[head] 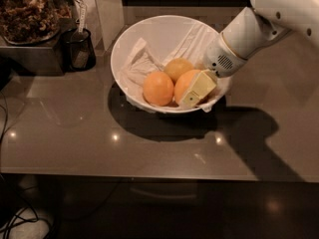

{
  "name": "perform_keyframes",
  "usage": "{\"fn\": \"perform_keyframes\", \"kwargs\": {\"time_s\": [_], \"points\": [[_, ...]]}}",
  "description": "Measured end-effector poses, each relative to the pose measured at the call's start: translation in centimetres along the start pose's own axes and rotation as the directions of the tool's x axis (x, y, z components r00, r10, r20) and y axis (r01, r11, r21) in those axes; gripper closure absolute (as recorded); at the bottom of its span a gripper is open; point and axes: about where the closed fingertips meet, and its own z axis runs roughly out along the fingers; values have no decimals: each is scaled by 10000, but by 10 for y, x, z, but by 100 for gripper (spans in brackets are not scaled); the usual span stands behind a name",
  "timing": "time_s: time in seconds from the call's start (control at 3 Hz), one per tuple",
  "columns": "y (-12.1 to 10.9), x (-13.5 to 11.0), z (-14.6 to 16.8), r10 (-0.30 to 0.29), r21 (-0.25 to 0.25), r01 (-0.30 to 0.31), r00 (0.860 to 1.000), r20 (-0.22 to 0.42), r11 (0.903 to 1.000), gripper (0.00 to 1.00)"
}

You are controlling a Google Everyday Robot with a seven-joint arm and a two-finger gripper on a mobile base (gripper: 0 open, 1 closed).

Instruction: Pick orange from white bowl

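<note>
Orange fruit [183,86] behind jaws in bowl [164,31]

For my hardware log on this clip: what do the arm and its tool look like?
The arm is smooth, white and rounded, with a thin tan ring and a dotted grille near the wrist. The tool, down inside the white bowl, is pale yellow and blocky.

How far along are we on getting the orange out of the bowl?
Done: the gripper is down in the bowl, against the right-hand orange. In hand: grasping; grip not visible. Left: the lift, since the orange sits in the bowl with two other fruits.
</note>
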Motion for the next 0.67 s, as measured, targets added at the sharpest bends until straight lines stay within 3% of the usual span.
{"fn": "perform_keyframes", "kwargs": {"time_s": [0.67], "points": [[2, -3, -4, 16, 25, -16, 10000, 0, 10000, 58]]}}
